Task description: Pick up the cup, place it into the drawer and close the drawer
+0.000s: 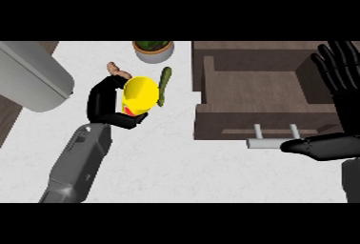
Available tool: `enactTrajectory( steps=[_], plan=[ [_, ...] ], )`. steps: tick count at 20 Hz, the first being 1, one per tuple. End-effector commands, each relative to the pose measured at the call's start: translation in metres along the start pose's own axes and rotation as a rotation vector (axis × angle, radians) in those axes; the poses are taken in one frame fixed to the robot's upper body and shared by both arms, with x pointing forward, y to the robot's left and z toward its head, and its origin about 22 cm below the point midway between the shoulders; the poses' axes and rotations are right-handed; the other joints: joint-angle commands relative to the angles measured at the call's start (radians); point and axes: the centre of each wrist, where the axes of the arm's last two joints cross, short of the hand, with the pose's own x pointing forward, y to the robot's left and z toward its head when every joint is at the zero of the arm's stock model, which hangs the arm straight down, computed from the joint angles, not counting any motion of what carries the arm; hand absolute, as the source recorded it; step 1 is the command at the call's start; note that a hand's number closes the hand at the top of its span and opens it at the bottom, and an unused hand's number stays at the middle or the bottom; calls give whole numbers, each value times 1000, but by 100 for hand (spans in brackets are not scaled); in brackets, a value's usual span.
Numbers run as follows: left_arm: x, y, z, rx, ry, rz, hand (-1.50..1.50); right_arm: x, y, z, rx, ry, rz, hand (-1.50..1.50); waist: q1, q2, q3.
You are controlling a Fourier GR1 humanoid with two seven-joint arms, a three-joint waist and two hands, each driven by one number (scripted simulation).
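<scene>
so the left hand (pixel 105 102) has its fingers wrapped round the yellow cup (pixel 141 91) near the tabletop's middle, and the open drawer (pixel 256 93) sits off to its right, way closer to the right hand (pixel 346 107), which rests open, fingers up

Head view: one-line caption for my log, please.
Left hand curled round the yellow cup beside the open drawer; right hand rests open at right.

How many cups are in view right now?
1: the yellow cup, held in the left hand, over the counter left of the open drawer. None shows inside the drawer.
</scene>
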Motion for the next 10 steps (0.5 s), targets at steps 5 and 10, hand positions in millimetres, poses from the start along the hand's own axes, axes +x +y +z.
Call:
enactTrajectory(
  steps=[5,10],
  plan=[
    [62,-94,-98,-111,-39,22,150,2,-1,5,-5,-8,25,-150,4,-6,1],
    [103,-139,-138,-142,-33,-27,150,0,9,2,-16,15,13,-150,-9,-4,0]
  ],
)
